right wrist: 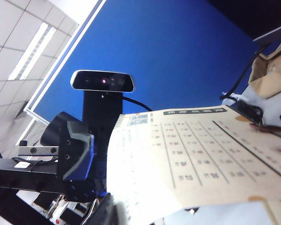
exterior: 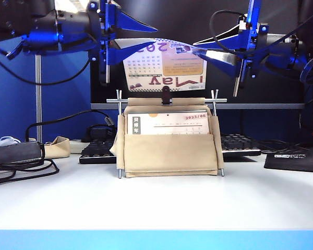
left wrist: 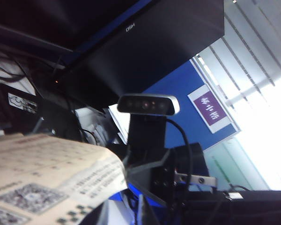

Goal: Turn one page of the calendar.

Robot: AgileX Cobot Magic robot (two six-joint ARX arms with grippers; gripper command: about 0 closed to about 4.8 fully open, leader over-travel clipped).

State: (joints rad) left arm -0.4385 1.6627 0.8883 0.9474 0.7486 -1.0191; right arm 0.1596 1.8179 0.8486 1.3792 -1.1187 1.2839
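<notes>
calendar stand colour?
Beige canvas stand, with thin silver rods. Clearest in the exterior view.

Before me, a white desk (exterior: 156,203) meets a blue partition wall (exterior: 13,104); ceiling light panels (right wrist: 25,51) glow overhead.

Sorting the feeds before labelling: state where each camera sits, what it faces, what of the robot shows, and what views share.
Exterior: in front of the table, level, facing the calendar; left claw and right claw are part open at the lifted page.
Left wrist: on the left arm, angled upward past the page toward the monitor; the opposite arm's camera shows.
Right wrist: on the right arm, angled upward past the page; the opposite arm's camera shows.
Shared: all three show the page.
</notes>
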